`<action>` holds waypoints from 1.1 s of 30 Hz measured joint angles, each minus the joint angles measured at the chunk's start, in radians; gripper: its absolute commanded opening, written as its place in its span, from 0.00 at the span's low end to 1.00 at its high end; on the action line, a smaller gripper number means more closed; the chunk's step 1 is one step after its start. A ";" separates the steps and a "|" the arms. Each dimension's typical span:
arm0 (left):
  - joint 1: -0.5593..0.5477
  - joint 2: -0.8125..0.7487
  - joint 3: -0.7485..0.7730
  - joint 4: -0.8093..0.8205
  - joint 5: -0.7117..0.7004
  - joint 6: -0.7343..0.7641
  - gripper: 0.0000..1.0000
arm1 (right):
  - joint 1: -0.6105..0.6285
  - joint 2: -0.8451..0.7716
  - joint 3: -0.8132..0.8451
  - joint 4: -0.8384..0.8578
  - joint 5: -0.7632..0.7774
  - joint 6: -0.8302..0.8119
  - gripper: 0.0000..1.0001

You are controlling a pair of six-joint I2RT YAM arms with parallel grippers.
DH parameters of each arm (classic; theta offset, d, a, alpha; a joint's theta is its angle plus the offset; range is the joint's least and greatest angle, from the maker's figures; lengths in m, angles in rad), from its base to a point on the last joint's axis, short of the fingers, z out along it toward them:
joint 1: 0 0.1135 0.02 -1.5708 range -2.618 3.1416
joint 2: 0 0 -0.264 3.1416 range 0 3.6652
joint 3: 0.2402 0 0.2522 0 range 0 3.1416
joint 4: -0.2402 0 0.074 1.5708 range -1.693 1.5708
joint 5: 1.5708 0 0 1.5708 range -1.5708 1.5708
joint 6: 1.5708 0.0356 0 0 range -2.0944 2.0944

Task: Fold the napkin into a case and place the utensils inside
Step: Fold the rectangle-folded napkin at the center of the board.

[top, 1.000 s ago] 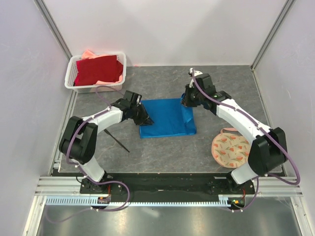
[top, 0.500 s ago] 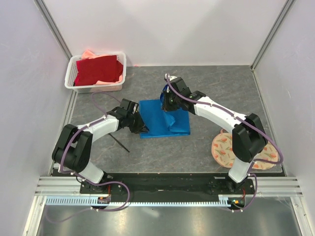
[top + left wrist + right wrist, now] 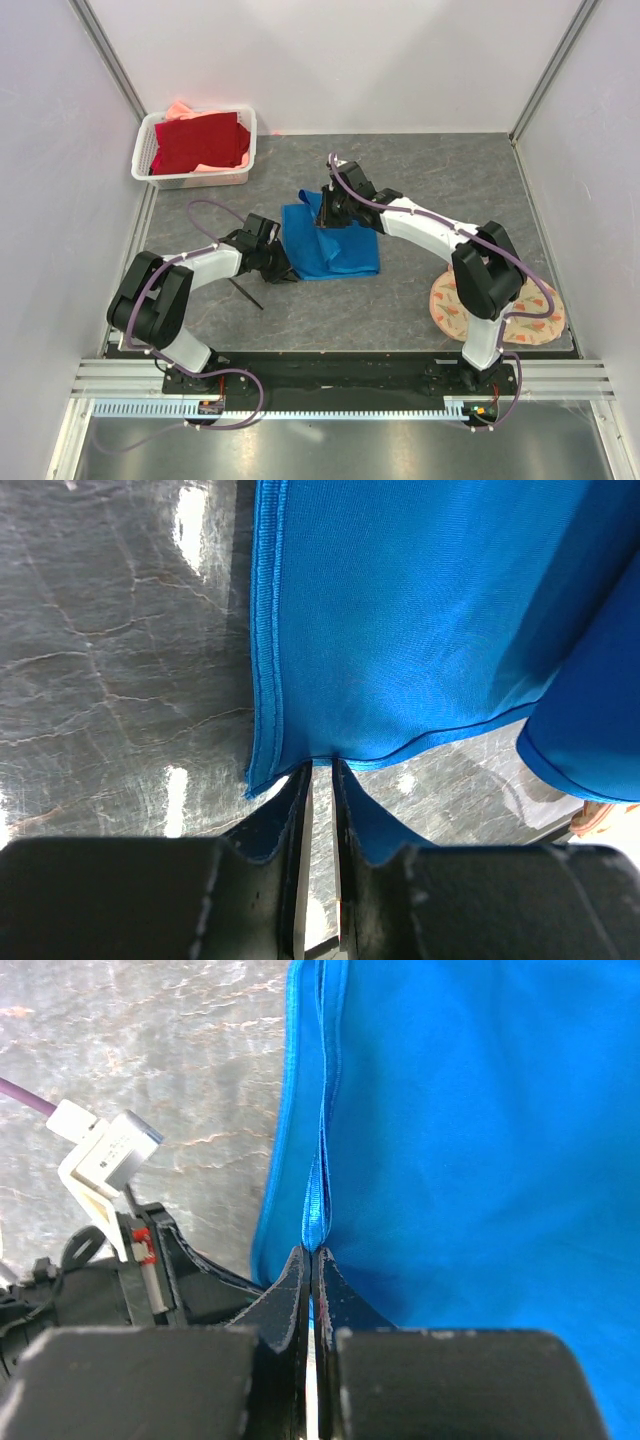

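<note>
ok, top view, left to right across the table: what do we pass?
white basket → napkin → round floral mat

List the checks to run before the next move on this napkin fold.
1. Right gripper pinching the raised fold of the napkin: ok.
2. Left gripper pinching the napkin's near left corner: ok.
3. Napkin folded into a case: not ok, only partly folded.
4. Utensil lying on the table, apart from the napkin: ok.
5. Every utensil accounted for: cannot tell, only one shows.
6. Basket and mat apart from the napkin: ok.
</note>
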 measured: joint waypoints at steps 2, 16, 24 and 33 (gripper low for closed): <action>0.000 0.000 -0.001 0.003 0.000 0.000 0.19 | 0.000 0.012 0.000 0.018 -0.014 0.016 0.00; 0.000 -0.003 -0.013 0.026 0.003 0.000 0.19 | 0.024 0.085 0.013 0.105 -0.088 0.109 0.00; 0.000 -0.009 -0.022 0.037 0.003 0.000 0.19 | 0.033 0.133 0.035 0.138 -0.111 0.141 0.00; 0.000 -0.052 -0.033 0.015 -0.006 0.000 0.21 | 0.033 0.172 0.035 0.158 -0.117 0.153 0.00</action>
